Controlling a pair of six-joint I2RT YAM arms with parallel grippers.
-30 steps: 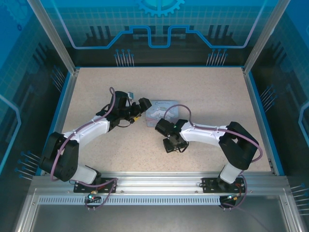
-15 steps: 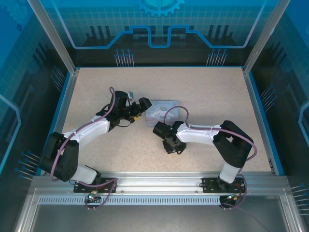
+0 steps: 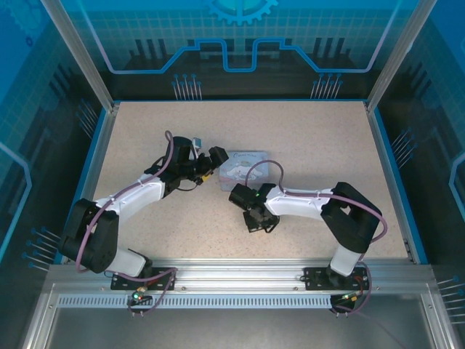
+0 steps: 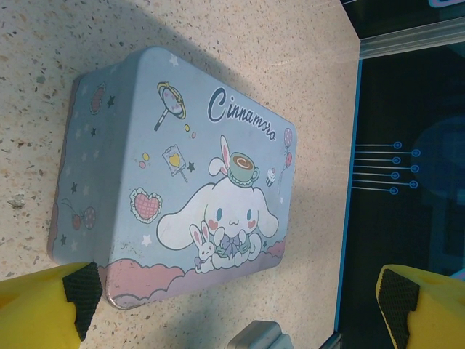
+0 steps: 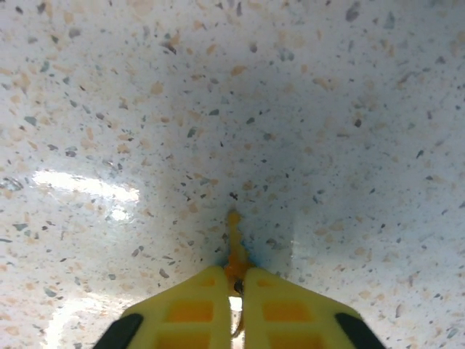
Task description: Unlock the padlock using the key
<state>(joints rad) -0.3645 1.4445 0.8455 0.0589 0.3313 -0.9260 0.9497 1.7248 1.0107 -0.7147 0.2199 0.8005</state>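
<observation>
- The right gripper (image 5: 234,278) is closed, its yellow fingers pressed together low over the speckled table (image 5: 341,109).
- A thin sliver pokes out from between the tips. It looks to be the key (image 5: 233,243), though here it shows golden rather than dark, perhaps tinted by the fingers.
- The key is therefore pinched at the very tips, its free end pointing away from the wrist towards the table. Whether it touches the surface cannot be told.
- From above, this gripper sits on the near side of the tin (image 4: 174,167), close to it but apart.
- The left gripper (image 4: 240,294) is spread wide and holds nothing. Its black pads (image 4: 81,289) stand to either side of the view, with the tin lying flat on the table just ahead.
- The key is judged light, stiff, flat and smooth. In so narrow a pinch it could easily pivot or slide.
- The best hold is on its wider head, flat faces against the pads, leaving the blade free to enter the lock. Which end is in the grip cannot be told.
- The padlock is judged small and light, so it would likely skid or turn when the key pushes in. It wants bracing by its body, with the shackle left free.
- Where the padlock lies is too small to tell.
</observation>
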